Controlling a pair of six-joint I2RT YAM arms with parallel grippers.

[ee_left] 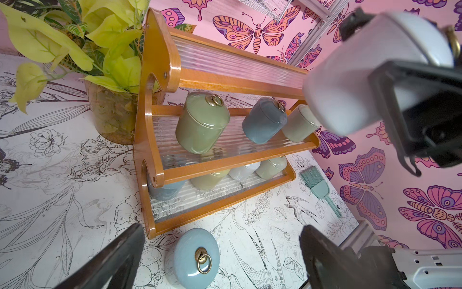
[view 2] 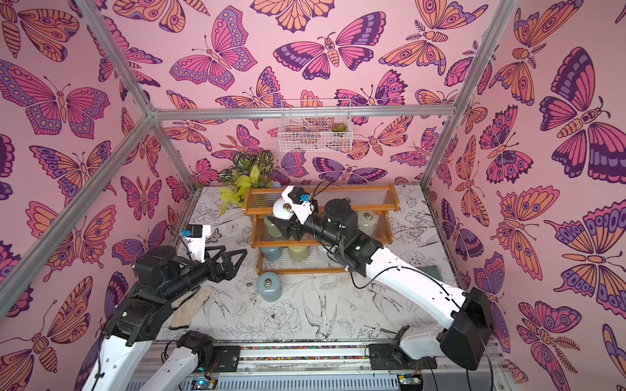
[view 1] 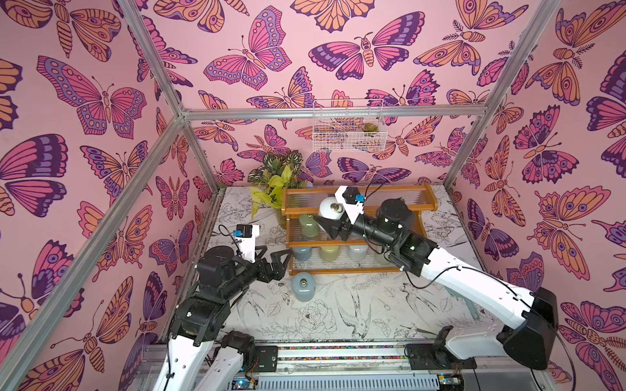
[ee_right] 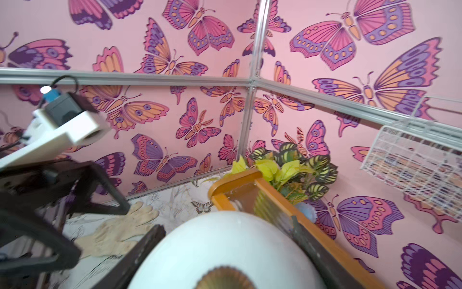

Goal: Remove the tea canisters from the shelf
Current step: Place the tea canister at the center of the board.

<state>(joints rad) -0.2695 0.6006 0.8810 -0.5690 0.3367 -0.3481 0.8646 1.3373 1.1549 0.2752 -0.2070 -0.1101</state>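
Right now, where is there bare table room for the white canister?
The white canister fits best on the table in front of the shelf, between the blue canister and the right arm. Crowded: left of the blue canister, by the open left gripper and the glove; the brush lies right of the shelf.

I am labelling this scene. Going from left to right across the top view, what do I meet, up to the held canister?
Left end effector → blue canister on the table → white canister, held up before the shelf.

White-shelled arms [view 1: 474, 281] with bulky black joints [view 1: 531, 325]
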